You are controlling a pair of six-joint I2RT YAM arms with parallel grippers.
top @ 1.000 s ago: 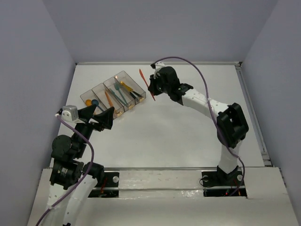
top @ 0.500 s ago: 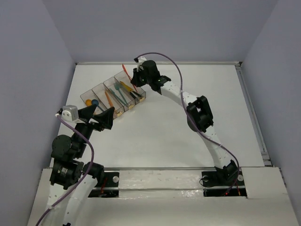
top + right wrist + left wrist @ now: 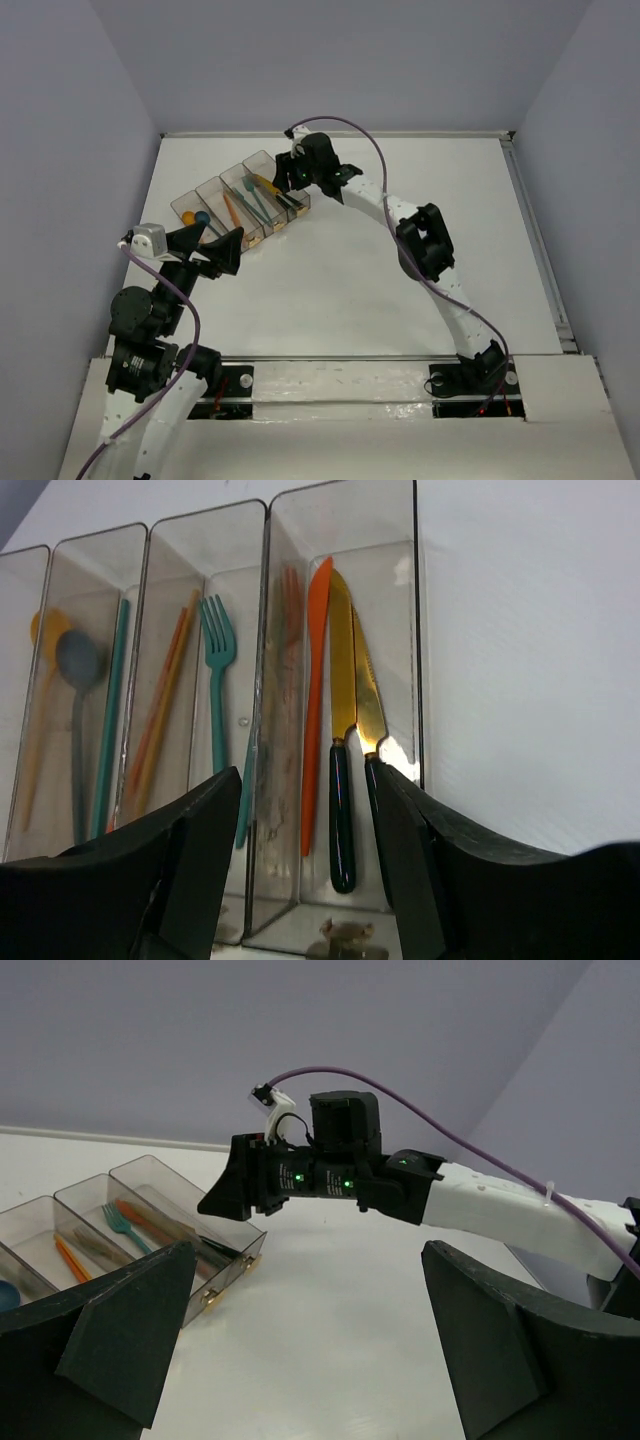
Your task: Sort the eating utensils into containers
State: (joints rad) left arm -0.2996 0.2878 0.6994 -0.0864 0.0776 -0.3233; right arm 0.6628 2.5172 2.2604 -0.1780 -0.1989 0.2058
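The containers (image 3: 183, 202), four joined clear smoky bins, lie at the back left of the table. My right gripper (image 3: 285, 178) hovers over the rightmost bin (image 3: 417, 630), open (image 3: 300, 870), with nothing between its fingers. In that bin an orange knife (image 3: 316, 680) lies flat beside two gold-bladed knives with dark handles (image 3: 342, 680). A teal fork (image 3: 217, 650) and another teal utensil fill the bin beside it, and an orange utensil and spoons (image 3: 76, 660) lie further left. My left gripper (image 3: 215, 250) stands open and empty (image 3: 300, 1360) just in front of the containers (image 3: 170, 1185).
White table (image 3: 350, 280) enclosed by grey walls on three sides, with a raised rail along the right edge (image 3: 535, 240). The right arm (image 3: 430, 250) arches across the middle of the table; its purple cable (image 3: 370, 150) loops above it.
My right gripper carried the orange knife left from beside the containers to over the rightmost bin, then opened. The knife now lies in that bin. The left arm has not moved.
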